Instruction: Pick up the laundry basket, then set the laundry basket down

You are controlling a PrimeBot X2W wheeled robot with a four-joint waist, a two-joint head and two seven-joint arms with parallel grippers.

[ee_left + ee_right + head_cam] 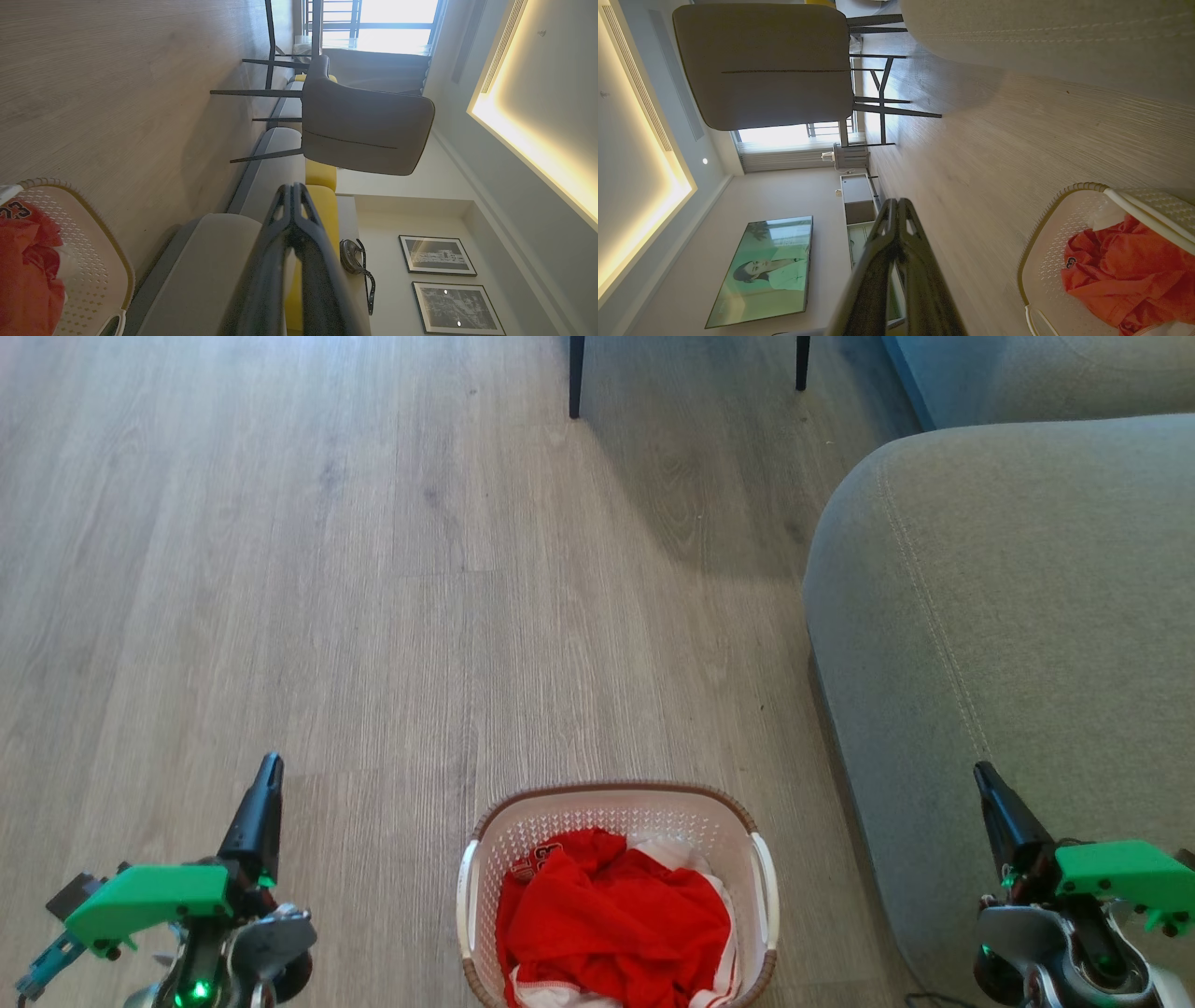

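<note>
One wood floor (373, 569), open ahead and to the left. One grey sofa (1008, 616) on the right, cut off by the frame edge. One laundry basket (607, 821) on the floor at bottom centre, near rim cropped, near the sofa base. Red and white clothes (616, 915) inside, count unclear. Two grippers flank it, both well apart from it: left gripper (271, 767) and right gripper (983, 775), fingers pressed together, empty. Two chair legs (575, 378) at top, chair itself cropped.

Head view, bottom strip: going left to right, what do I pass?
left gripper → laundry basket → right gripper
</note>
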